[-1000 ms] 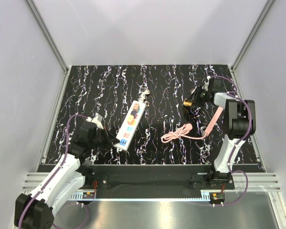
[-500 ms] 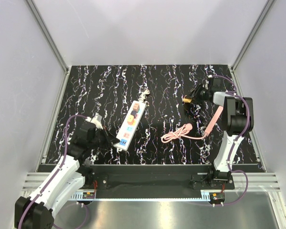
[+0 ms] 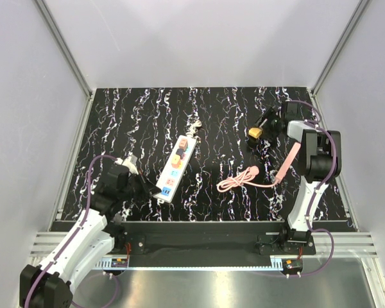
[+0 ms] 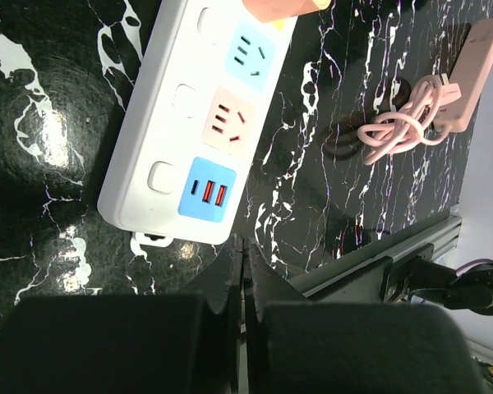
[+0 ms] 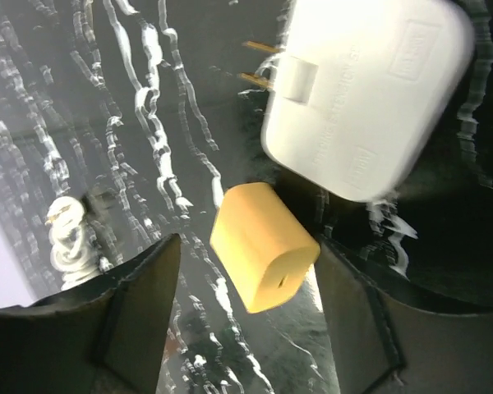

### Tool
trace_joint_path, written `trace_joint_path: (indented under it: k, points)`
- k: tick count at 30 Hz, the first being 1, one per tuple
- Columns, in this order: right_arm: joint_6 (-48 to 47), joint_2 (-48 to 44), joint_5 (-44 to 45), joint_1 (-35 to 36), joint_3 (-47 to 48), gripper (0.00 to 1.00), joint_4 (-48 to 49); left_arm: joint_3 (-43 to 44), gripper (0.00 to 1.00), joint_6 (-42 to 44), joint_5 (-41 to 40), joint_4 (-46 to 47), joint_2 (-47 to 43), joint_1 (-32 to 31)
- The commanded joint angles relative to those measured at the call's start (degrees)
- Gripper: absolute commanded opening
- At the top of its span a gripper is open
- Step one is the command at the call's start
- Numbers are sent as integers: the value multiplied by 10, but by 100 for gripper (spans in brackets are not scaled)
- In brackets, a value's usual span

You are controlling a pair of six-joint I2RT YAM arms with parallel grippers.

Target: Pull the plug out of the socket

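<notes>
The black marbled tabletop (image 3: pixel 212 102) fills the middle of the overhead view, with the left arm (image 3: pixel 83 224) reaching in from the lower left and the right arm (image 3: pixel 317 160) standing along the right edge. The socket (image 3: pixel 174 168) lies flat and slanted just left of centre, its bundled white cord (image 3: pixel 194 130) at the upper end and its blue patch at the lower end. Three plugs still sit in the upper outlets, though the pull itself looks done. A loosely coiled pink cable (image 3: pixel 240 178) rests right of centre, well apart from the socket and seemingly no part of the job. In the upper right a white adapter (image 5: pixel 361 90) lies on its side with its two prongs free, just beside the yellow plug (image 5: pixel 264 245), a small cube that seems to rest on the tabletop, far from the socket. That spot reads as a drop-off point, chosen to keep the plug clear of the strip. The right gripper (image 5: pixel 246 271) straddles the plug with its jaws wide and a clear gap on the left side, so it appears to hold nothing. The left gripper (image 4: pixel 242 279) is pinched fully closed and empty, parked just beside the socket's lower end. Whether it touches cannot be told. It probably sits there idle.
</notes>
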Motion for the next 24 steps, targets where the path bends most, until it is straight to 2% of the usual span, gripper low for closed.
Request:
trace_joint_path:
  k: [1,6,9,12,13,15,18,24]
  points:
    - [-34,-35,82,-3,9,74,-84,22,0,-1,6,10,6,2]
    - [-55,-91,155,-3,9,82,-162,22,0,1,2,13,10,2]
    - [-72,-126,191,-2,9,83,-207,22,0,3,3,17,13,2]
    - [-75,-177,184,2,-13,88,-222,20,0,5,3,20,16,2]
    - [-72,-195,177,4,-19,99,-226,19,0,5,3,24,19,2]
    - [-73,-246,139,9,-38,100,-230,17,0,1,4,30,22,2]
    - [-68,-294,119,34,-38,100,-249,16,0,-5,8,42,29,2]
    - [-62,-303,130,158,3,100,-292,16,0,-23,19,78,41,2]
